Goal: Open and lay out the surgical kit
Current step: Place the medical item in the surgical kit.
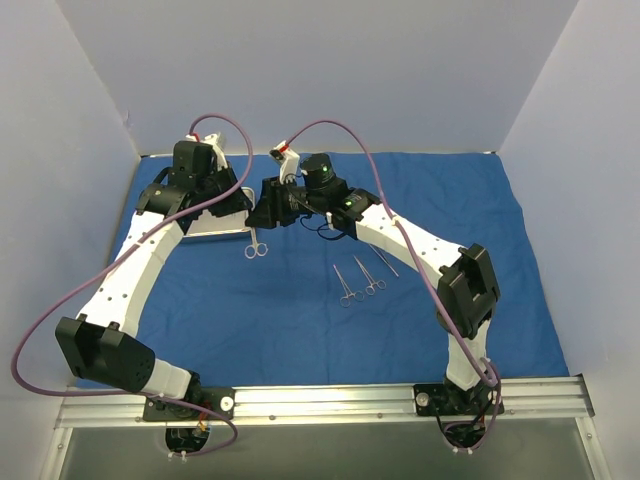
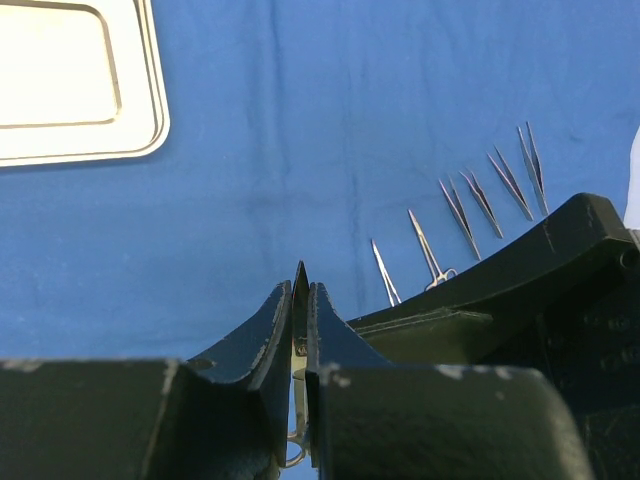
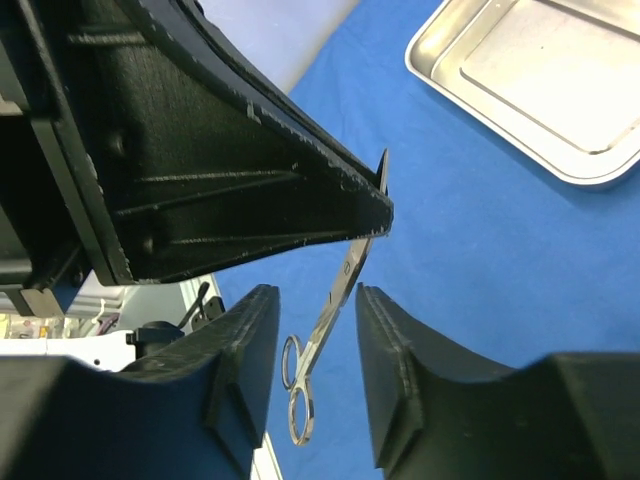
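The royal-blue cloth (image 1: 300,320) lies spread over the table. The steel tray (image 2: 70,80) (image 3: 540,80) sits on it and looks empty; in the top view the tray (image 1: 215,228) is mostly hidden under the left arm. My left gripper (image 2: 299,290) (image 1: 243,208) is shut on the blades of silver scissors (image 3: 320,350) (image 1: 256,245), whose ring handles hang free above the cloth. My right gripper (image 3: 312,295) (image 1: 268,208) is open, a finger on each side of the scissors' shank, with gaps on both sides.
Several slim silver instruments (image 2: 460,215) lie in a row on the cloth to the right of the grippers; three of these instruments (image 1: 365,275) show in the top view. White walls enclose the table on three sides. A metal rail (image 1: 330,400) runs along the near edge.
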Robot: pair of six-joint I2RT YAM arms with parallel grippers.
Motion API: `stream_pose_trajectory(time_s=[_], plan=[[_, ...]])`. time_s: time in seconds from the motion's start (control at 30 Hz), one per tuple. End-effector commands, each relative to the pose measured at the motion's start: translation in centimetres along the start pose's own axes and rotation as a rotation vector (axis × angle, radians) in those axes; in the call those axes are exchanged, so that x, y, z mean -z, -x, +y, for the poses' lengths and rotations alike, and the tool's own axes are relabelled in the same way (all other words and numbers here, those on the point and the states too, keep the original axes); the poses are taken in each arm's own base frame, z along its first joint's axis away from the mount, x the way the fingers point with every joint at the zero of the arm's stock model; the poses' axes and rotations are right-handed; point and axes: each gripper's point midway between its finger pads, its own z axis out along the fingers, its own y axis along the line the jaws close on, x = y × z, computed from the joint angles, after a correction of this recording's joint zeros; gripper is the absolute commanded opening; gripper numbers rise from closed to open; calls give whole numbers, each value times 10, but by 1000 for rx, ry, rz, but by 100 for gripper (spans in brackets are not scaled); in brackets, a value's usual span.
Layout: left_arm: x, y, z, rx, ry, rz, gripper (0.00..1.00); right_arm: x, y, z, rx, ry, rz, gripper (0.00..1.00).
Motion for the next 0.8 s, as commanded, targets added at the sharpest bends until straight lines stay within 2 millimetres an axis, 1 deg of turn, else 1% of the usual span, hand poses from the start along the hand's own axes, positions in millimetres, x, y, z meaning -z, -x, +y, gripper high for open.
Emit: stream_pose_trajectory(time_s=[0.0, 0.13, 0.27, 0.4, 0.5, 0.7, 0.77], plan=[[12, 22, -17, -15, -45, -80, 2, 1, 15, 19, 24, 62, -42, 36], [15, 23, -20, -16, -57, -83, 2, 0, 11, 17, 15, 63, -36, 33], [16, 23, -22, -14, -65, -84, 2, -2, 9, 15, 8, 71, -29, 27], [18, 23, -24, -10, -74, -87, 2, -5, 6, 13, 3, 74, -21, 26], [20, 24, -25, -11, -79, -91, 2, -7, 5, 12, 2, 76, -18, 22], [20, 24, -28, -10, -92, -89, 2, -9, 2, 8, -7, 77, -10, 22], [20, 24, -27, -13, -91, -89, 2, -10, 2, 8, -6, 80, -10, 18]])
